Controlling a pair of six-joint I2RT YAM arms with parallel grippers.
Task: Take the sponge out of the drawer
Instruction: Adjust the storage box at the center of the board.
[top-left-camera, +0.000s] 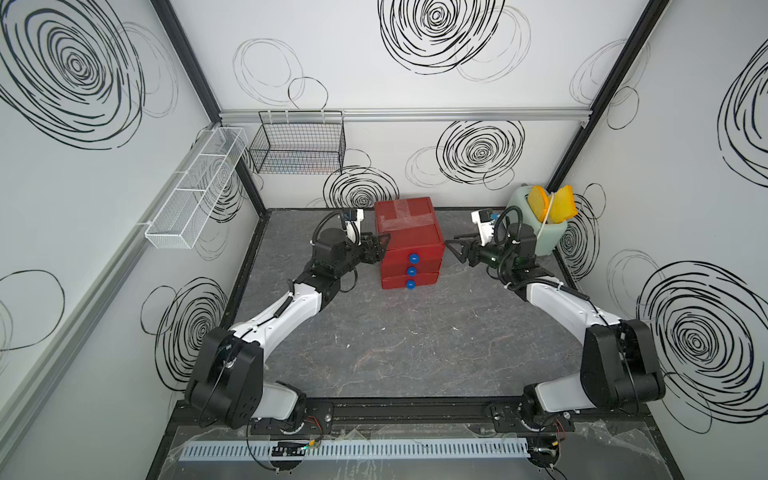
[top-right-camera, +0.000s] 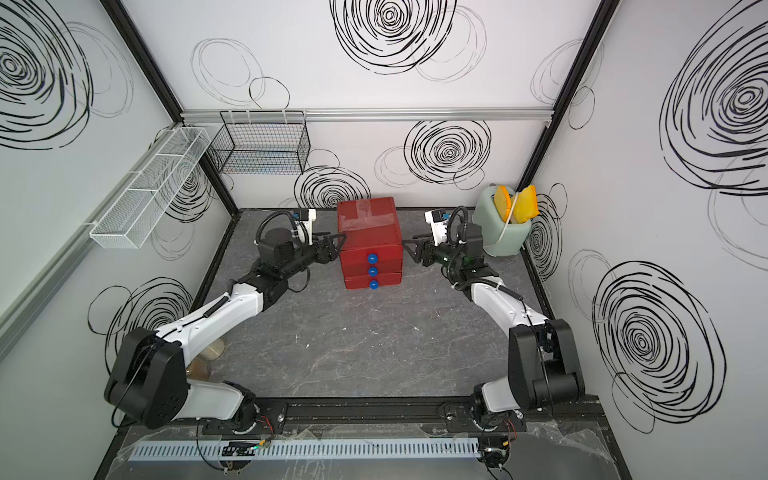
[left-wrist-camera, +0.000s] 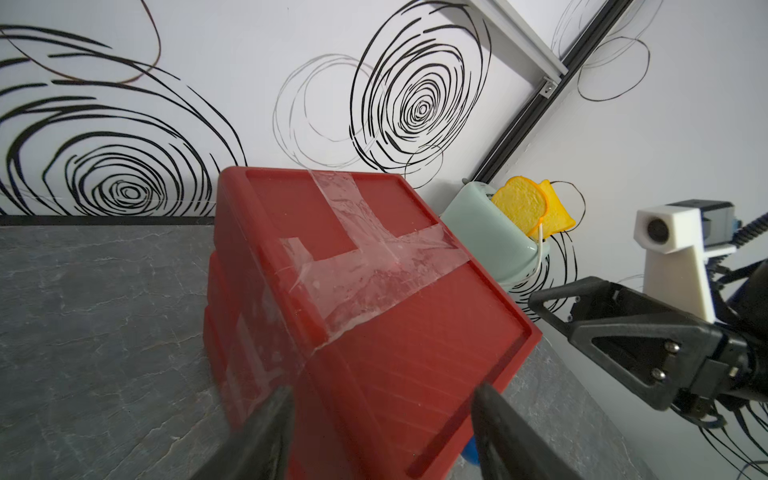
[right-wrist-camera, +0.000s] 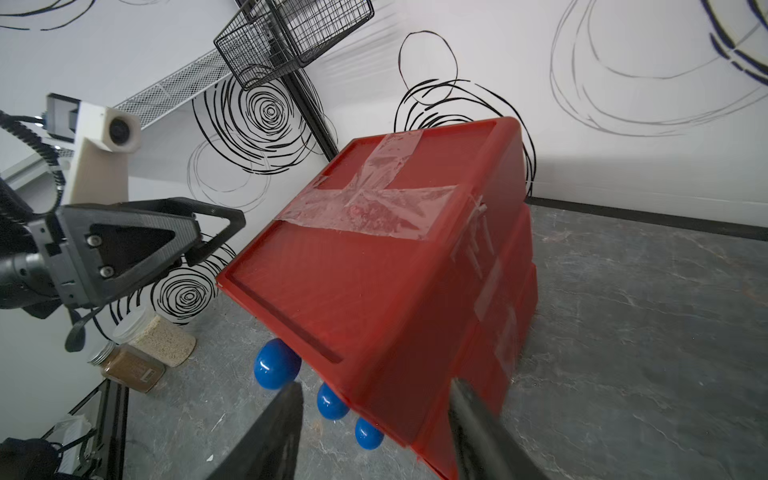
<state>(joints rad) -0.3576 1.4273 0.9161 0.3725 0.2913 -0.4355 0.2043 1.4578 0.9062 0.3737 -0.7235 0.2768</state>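
- Far left, on the wall: white mesh shelf, then black wire basket. Neither has a part in this job.
- Left gripper: level with the top left edge of the red drawer cabinet. Its fingers are spread, with the cabinet's corner showing between them in the wrist view. Cannot tell whether they touch it.
- Cabinet: centre back of the table, clear tape across the lid. All three drawers are shut, and the blue knobs run top, middle, bottom.
- Sponge: not visible anywhere. Presumably it is inside one of the drawers; which one cannot be told.
- Right gripper: just beside the cabinet's right edge, near the top. Its fingers are also apart and hold nothing.
- Far right corner: pale green toaster with yellow bread slices, behind the right arm.

Step in hand, as I judge it: the two arms are flanking the cabinet before a drawer is opened.

To do it well:
- The cabinet looks light and may slide, so one claw should steady the body.
- The other should drop to a knob and close squarely around it.
- Pull straight toward the front, without twisting.
- Keep the right elbow clear of the toaster.
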